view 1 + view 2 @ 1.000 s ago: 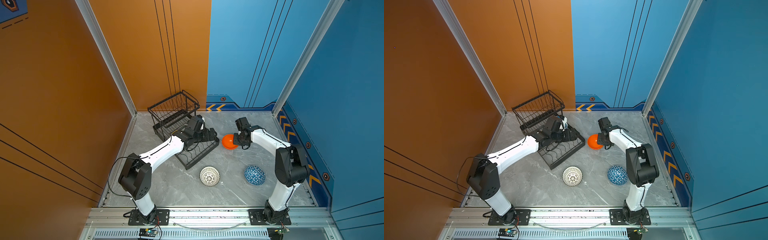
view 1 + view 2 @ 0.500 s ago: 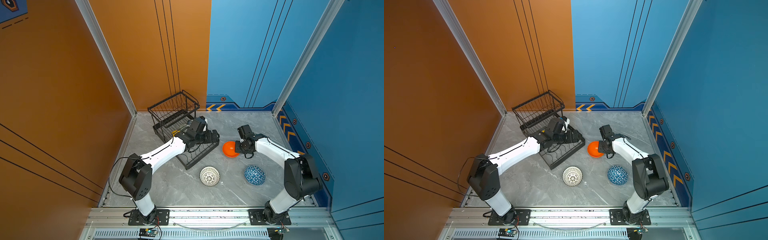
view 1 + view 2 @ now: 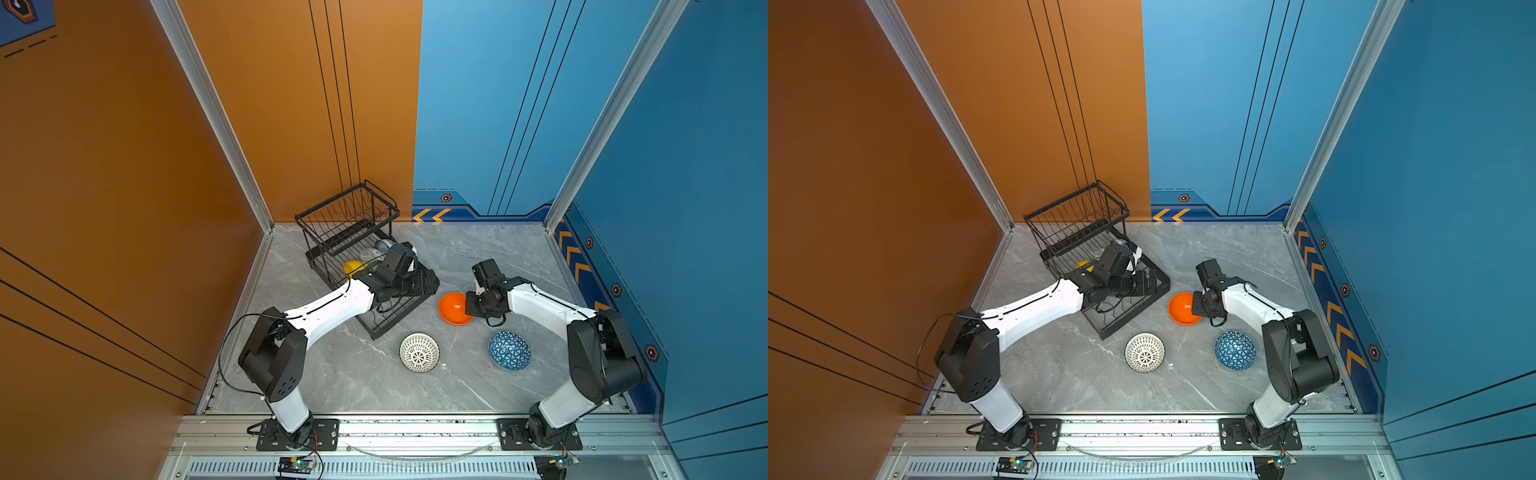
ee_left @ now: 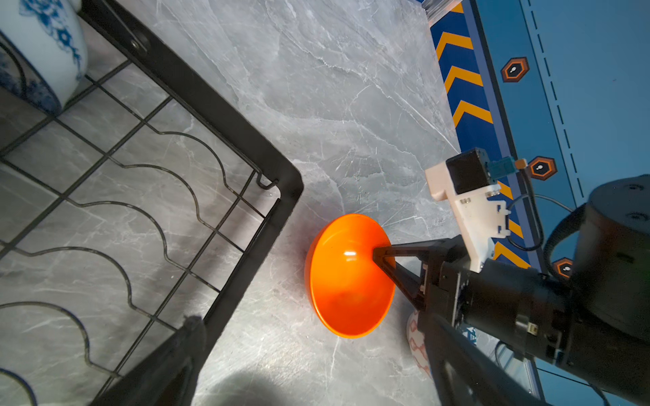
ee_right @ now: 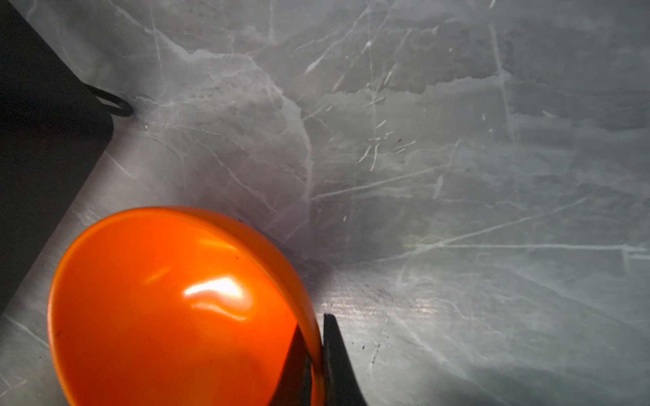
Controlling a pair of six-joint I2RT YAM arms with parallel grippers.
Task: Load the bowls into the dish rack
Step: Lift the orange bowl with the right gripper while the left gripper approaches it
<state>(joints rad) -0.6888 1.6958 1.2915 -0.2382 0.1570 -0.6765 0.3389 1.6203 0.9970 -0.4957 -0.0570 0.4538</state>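
Note:
The orange bowl [image 3: 454,309] [image 3: 1182,311] [image 4: 346,281] [image 5: 165,309] hangs tilted just beyond the near corner of the black wire dish rack [image 3: 346,222] [image 3: 1076,219] [image 4: 225,105]. My right gripper [image 3: 467,305] [image 3: 1196,308] [image 4: 378,255] [image 5: 314,337] is shut on its rim, one finger inside and one outside. My left gripper [image 3: 430,284] [image 3: 1156,282] [image 4: 306,327] stands open and empty over the rack's near end, facing that bowl. In the rack tray are a yellow bowl [image 3: 352,266] [image 3: 1082,263], a pale green one [image 3: 368,254] and a white-and-blue floral one [image 4: 42,52].
A white lattice bowl [image 3: 419,352] [image 3: 1144,352] and a blue triangle-patterned bowl [image 3: 509,350] [image 3: 1234,350] stand upright on the grey marble table nearer the front. Walls close the table in at the back and both sides.
My right gripper has carried the orange bowl toward the table's front, away from the back wall. The left gripper has shifted a little along the rack's near end and stayed open.

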